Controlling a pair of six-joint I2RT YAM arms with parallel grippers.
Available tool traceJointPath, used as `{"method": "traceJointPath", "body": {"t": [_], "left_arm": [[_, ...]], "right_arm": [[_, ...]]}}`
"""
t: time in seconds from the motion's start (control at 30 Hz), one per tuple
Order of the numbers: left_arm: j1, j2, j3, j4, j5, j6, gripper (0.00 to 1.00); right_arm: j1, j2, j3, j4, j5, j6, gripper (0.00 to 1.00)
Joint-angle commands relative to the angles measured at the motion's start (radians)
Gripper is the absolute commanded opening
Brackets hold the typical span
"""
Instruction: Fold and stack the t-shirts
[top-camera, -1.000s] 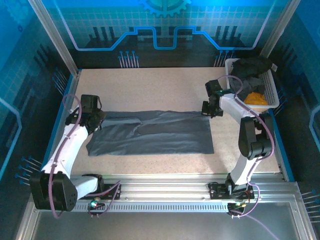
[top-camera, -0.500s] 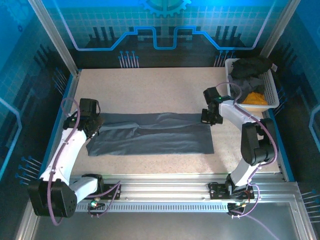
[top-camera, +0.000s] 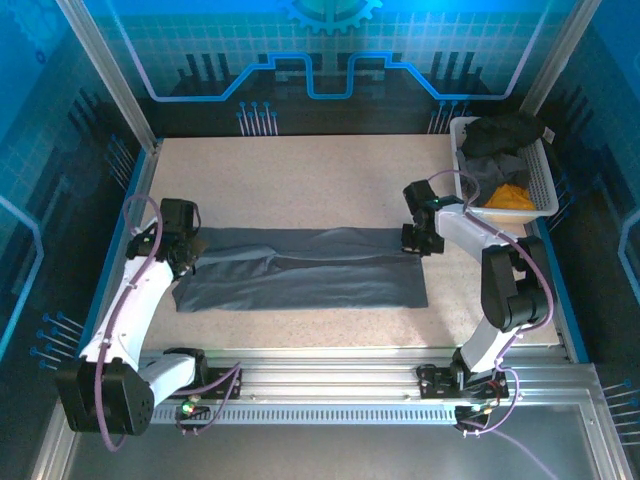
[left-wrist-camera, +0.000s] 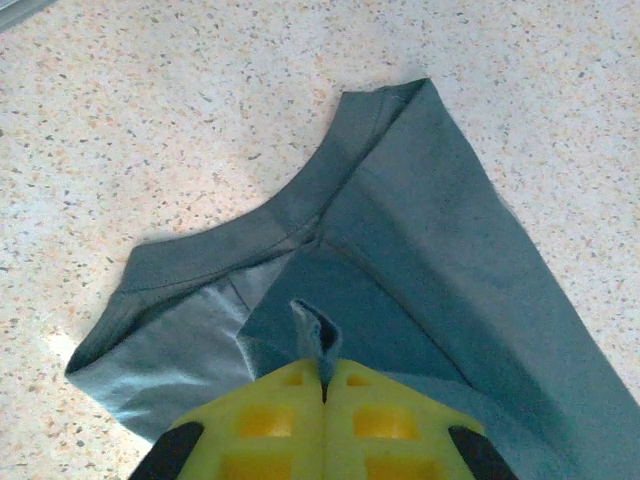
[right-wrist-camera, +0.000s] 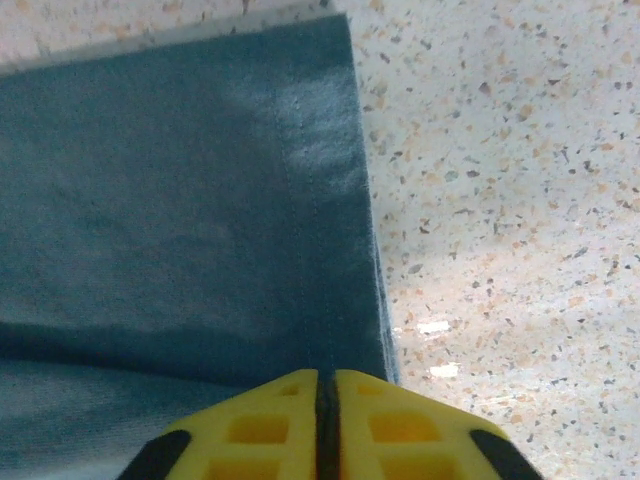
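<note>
Check the white lattice basket (top-camera: 541, 178) at the far right corner of the counter (top-camera: 320, 180). It holds a black t-shirt (top-camera: 505, 132) at the back, a lighter grey t-shirt (top-camera: 488, 166) in the middle and an orange-yellow t-shirt (top-camera: 511, 197) nearest the arms. The slate-grey t-shirt (top-camera: 310, 270) lies flat across the middle of the counter, folded into a long band. In the top view you see one pincer at each end of it. The left wrist view adds detail: the left pincer (left-wrist-camera: 322, 372) is fully closed, pinching a raised fold of cloth just below the collar. The right wrist view shows the right pincer (right-wrist-camera: 325, 382) closed on the hemmed edge, near the shirt's corner.
</note>
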Motion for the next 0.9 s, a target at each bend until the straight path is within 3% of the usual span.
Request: {"method": "traceJointPath", "body": {"t": [0.0,0.13,0.3,0.7,0.87], "left_arm": [[0.008,-0.033,-0.013,-0.038,-0.037,0.027,0.00],[0.006,-0.042,-0.051,-0.048,-0.016,0.018,0.00],[0.006,-0.039,-0.087,-0.030,0.015,0.028,0.00],[-0.004,-0.073,-0.140,-0.091,0.044,-0.029,0.00],[-0.013,-0.083,-0.174,-0.115,0.070,-0.068,0.00]], "right_arm": [[0.012,-0.042,-0.023,-0.035,0.041,0.027,0.20],[0.003,-0.032,-0.024,-0.030,0.035,0.041,0.32],[-0.001,0.007,0.026,-0.035,0.018,0.054,0.33],[0.020,0.081,0.064,-0.051,-0.042,0.083,0.23],[0.001,0.120,0.059,-0.044,-0.035,0.077,0.14]]}}
